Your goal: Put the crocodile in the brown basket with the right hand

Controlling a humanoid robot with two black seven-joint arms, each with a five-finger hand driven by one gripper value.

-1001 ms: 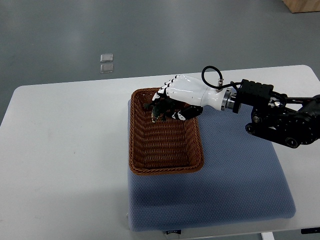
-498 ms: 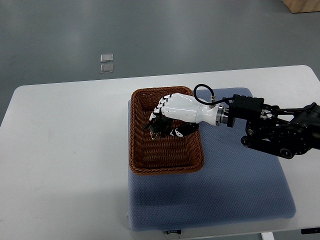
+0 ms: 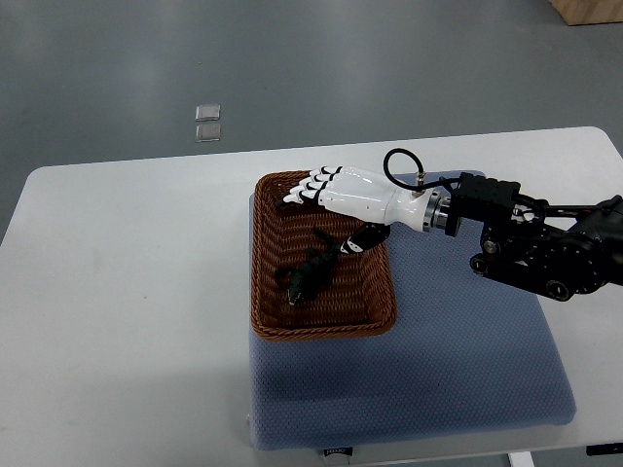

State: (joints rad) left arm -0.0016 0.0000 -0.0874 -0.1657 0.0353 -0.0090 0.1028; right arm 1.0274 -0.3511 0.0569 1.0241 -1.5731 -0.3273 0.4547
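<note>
A dark green toy crocodile point(image 3: 313, 269) lies on the floor of the brown wicker basket point(image 3: 265, 292), slanting from upper right to lower left. My right hand point(image 3: 326, 206), white with black finger joints, hovers over the basket's far half, just above and beyond the crocodile. Its fingers point(image 3: 307, 189) are stretched out flat and its thumb hangs down near the toy's tail; nothing is held. The black right forearm point(image 3: 540, 248) enters from the right edge. No left arm shows.
The basket rests on the left part of a blue-grey mat point(image 3: 467, 360) on a white table point(image 3: 127, 321). Two small clear squares point(image 3: 206, 122) lie on the grey floor beyond the table. A brown box corner point(image 3: 589, 10) shows top right.
The hand held the crocodile in the basket, then spread its fingers and shifted slightly toward the far rim. The crocodile now lies free on the basket floor.
</note>
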